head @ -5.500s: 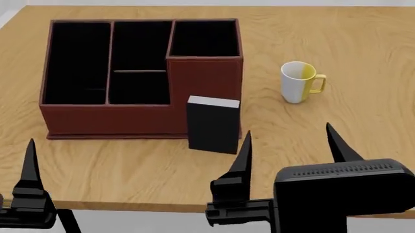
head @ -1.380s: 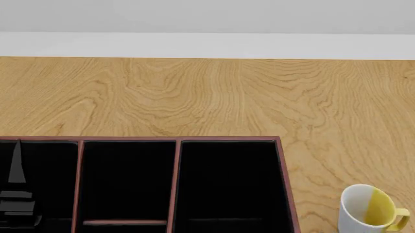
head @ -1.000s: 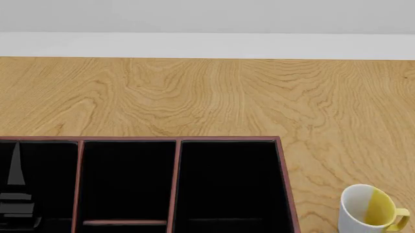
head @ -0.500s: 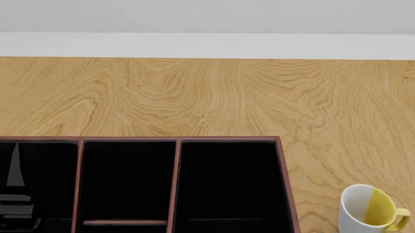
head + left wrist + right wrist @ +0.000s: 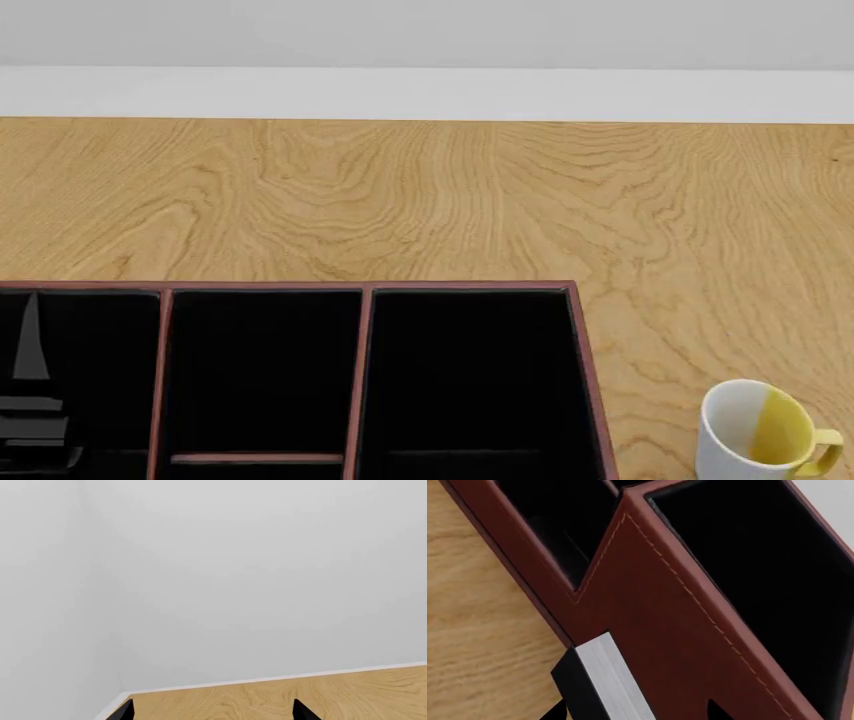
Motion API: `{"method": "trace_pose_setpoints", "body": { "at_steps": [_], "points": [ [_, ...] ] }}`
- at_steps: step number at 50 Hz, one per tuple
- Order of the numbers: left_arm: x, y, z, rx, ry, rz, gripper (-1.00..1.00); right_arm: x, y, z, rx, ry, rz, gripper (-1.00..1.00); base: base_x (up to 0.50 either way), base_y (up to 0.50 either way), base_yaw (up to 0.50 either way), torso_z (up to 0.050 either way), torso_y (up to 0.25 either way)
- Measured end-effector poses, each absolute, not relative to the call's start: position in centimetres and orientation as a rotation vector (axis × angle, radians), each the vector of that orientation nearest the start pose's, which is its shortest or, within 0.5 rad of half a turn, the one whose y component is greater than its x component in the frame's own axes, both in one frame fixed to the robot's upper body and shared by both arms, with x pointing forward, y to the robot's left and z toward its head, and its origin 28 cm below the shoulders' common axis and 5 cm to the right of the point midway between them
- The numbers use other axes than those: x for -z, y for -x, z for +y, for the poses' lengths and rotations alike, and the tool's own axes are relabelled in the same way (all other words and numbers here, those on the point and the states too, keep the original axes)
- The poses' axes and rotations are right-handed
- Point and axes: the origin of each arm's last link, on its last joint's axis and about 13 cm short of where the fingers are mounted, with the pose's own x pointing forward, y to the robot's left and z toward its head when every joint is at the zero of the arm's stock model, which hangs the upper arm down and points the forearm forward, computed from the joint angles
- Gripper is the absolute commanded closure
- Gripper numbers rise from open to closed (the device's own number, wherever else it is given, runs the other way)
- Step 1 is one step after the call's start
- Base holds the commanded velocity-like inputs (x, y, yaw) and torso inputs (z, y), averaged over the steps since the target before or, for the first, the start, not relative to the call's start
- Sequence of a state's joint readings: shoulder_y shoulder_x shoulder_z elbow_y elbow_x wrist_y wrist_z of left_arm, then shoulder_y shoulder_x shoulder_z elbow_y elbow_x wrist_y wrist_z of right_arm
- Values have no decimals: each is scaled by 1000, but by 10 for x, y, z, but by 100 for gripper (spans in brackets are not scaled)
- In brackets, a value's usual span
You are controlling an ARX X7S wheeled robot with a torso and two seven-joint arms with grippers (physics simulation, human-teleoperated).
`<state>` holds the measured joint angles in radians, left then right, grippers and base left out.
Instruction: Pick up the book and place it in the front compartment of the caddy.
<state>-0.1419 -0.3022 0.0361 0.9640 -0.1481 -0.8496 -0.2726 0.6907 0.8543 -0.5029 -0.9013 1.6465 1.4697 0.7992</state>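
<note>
**Mia:** Where is the small thin book with black covers and a pale grey page edge (image 5: 602, 680)?

**Ben:** Only the right wrist camera shows it. It stands right next to the tall reddish-brown outer wall of the big box-like caddy with black insides (image 5: 654, 605). It looks like it touches that wall, on the light wooden table (image 5: 474, 630).

**Mia:** Is the right claw (image 5: 635, 711) pinching it?

**Ben:** Two black tips show at the picture's edge, one on each side of the book. They are spread apart. Whether they touch the covers cannot be told.

**Mia:** And the left claw (image 5: 212, 711)?

**Ben:** Its two dark tips sit wide apart, with nothing between them. That camera looks at a plain white wall (image 5: 233, 580) and a strip of table.

**Mia:** What does the head camera see?

**Ben:** The caddy's wells from above. The narrow middle well with the short reddish cross bar (image 5: 260, 375) is empty. A white-and-yellow mug (image 5: 763, 432) stands on the table, near the caddy's right side.
</note>
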Motion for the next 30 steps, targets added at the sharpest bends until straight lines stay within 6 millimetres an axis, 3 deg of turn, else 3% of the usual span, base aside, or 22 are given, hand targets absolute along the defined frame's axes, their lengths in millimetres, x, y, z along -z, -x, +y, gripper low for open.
{"method": "trace_pose_setpoints", "body": {
  "at_steps": [30],
  "points": [
    [-171, -176, 233, -128, -179, -258, -100, -167, -141, -129, -623, 689, 569, -100, 0, 0, 0, 0, 0]
  ]
}}
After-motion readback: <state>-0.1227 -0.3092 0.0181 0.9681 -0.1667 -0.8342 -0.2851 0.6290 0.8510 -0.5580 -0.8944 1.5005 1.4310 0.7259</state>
